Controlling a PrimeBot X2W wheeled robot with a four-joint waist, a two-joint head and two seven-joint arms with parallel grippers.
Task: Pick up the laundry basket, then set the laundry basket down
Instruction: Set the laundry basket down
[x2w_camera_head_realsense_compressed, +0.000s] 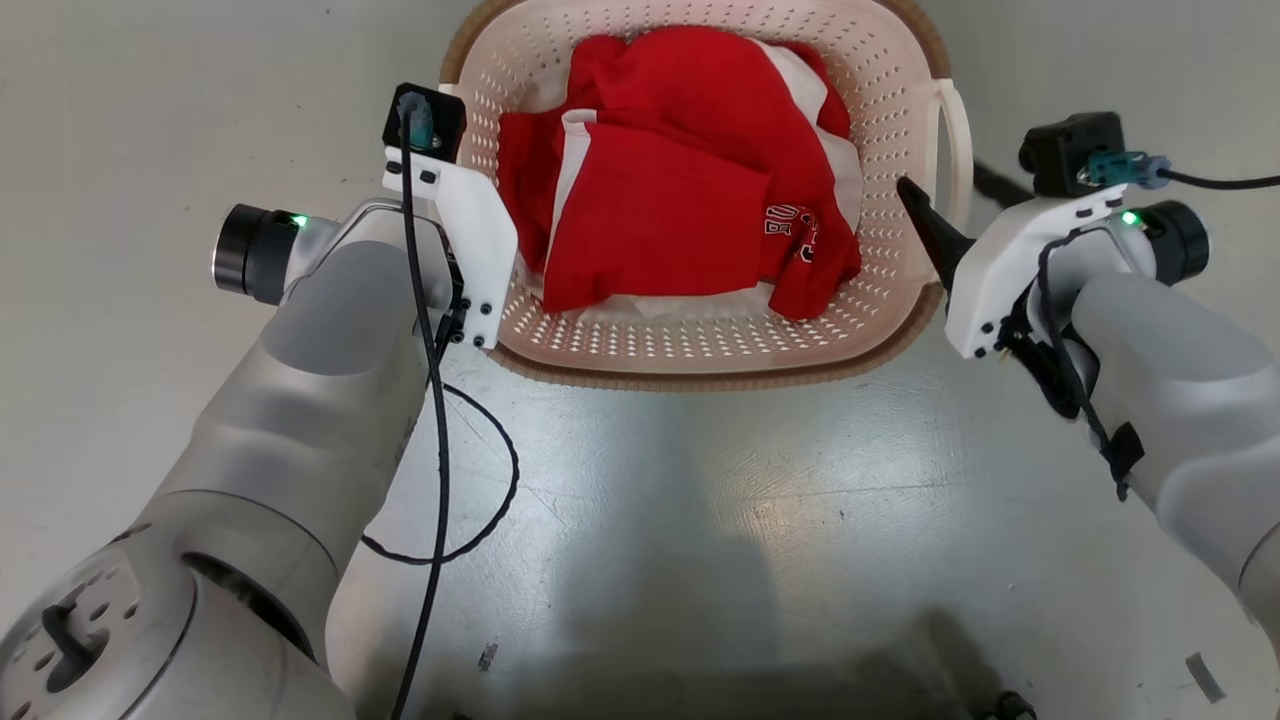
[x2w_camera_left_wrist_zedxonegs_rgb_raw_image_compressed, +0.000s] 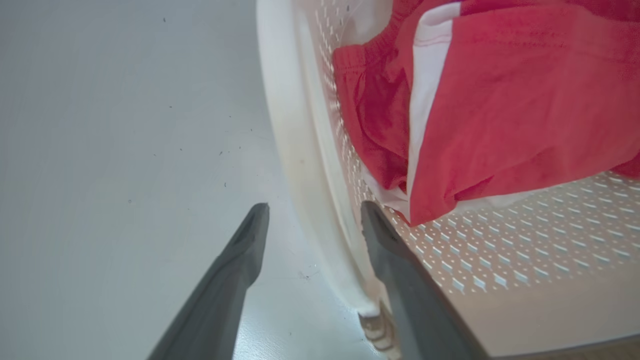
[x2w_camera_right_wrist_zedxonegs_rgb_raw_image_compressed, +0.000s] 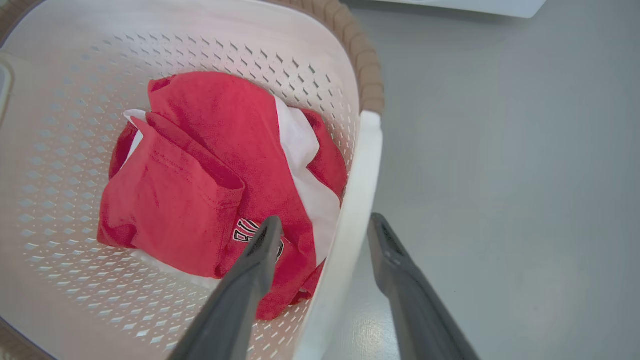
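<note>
The laundry basket (x2w_camera_head_realsense_compressed: 700, 340), cream with a perforated wall and a brown rim, sits on the floor just ahead of me, with red and white clothes (x2w_camera_head_realsense_compressed: 660, 210) in it. My left gripper (x2w_camera_left_wrist_zedxonegs_rgb_raw_image_compressed: 315, 210) is open, its two fingers standing either side of the basket's white left handle (x2w_camera_left_wrist_zedxonegs_rgb_raw_image_compressed: 295, 150); in the head view its fingers are hidden behind the wrist mount. My right gripper (x2w_camera_right_wrist_zedxonegs_rgb_raw_image_compressed: 325, 222) is open too. It straddles the white right handle (x2w_camera_right_wrist_zedxonegs_rgb_raw_image_compressed: 357, 200), one finger inside the basket over the clothes and one outside. The right gripper (x2w_camera_head_realsense_compressed: 945, 185) also shows at that handle (x2w_camera_head_realsense_compressed: 955, 150).
Pale grey floor (x2w_camera_head_realsense_compressed: 700, 520) surrounds the basket. A black cable (x2w_camera_head_realsense_compressed: 500, 480) loops beside my left forearm. The edge of a white appliance (x2w_camera_right_wrist_zedxonegs_rgb_raw_image_compressed: 475, 6) shows beyond the basket's far end.
</note>
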